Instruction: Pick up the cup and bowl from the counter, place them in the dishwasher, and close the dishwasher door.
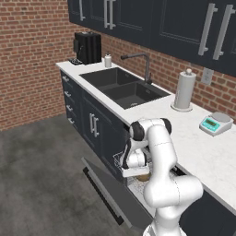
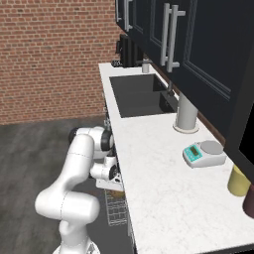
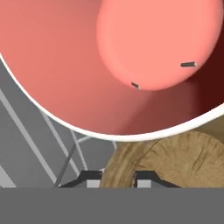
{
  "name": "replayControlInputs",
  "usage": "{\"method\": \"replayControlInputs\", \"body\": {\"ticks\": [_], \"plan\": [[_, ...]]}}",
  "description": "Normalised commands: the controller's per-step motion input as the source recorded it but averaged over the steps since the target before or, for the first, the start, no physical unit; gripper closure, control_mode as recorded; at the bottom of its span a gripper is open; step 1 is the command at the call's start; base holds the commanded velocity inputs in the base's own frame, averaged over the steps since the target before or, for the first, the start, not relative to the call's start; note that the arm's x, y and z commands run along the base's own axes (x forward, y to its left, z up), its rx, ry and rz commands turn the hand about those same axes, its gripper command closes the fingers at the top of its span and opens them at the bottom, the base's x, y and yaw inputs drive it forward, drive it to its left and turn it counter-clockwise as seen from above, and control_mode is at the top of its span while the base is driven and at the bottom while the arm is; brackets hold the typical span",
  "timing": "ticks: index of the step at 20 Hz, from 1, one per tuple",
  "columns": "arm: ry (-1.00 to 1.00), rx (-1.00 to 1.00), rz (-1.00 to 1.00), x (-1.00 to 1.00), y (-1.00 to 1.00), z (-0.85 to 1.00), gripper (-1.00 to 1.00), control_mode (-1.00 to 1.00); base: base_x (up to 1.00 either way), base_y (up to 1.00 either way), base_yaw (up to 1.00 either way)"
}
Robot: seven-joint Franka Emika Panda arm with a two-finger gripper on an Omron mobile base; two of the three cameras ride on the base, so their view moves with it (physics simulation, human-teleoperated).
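No text, label, brand, number or sign can be read anywhere in these views. The kitchen scale (image 1: pixel 215 123) on the table (image 1: pixel 203 147) has a teal display panel, but its face is too small and blurred to show any digits. The black coffee machine (image 1: pixel 87 47) and the dark upper cabinets (image 2: pixel 198 44) carry no legible marking either.

Folded low, white arm (image 1: pixel 161 156) bent sharply at the elbow, wrist turned down. Gripper (image 3: pixel 114 178) pointing downward, dark fingertips (image 3: pixel 91 177) set slightly apart, with a narrow gap between the jaws
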Motion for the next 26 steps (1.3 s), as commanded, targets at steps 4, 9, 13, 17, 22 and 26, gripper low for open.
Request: {"method": "replayControlInputs", "body": {"ticks": [4, 9, 13, 17, 22, 26], "plan": [[-0.15, 0.0, 0.0, -0.32, 0.09, 0.08, -1.0, -1.0, 0.0, 0.0, 0.0], [-0.13, 0.0, 0.0, -0.34, 0.14, 0.42, -1.0, -1.0, 0.0, 0.0, 0.0], [-0.11, 0.0, 0.0, -0.33, 0.19, 0.83, -1.0, -1.0, 0.0, 0.0, 0.0], [-0.09, 0.0, 0.0, -0.5, 0.28, 0.99, -1.0, -1.0, 0.0, 0.0, 0.0], [-0.13, 0.0, 0.0, -0.66, 0.26, 1.0, -1.0, -1.0, 0.0, 0.0, 0.0], [-0.2, 0.0, 0.0, -0.62, 0.14, 1.0, -1.0, -1.0, 0.0, 0.0, 0.0]]}}
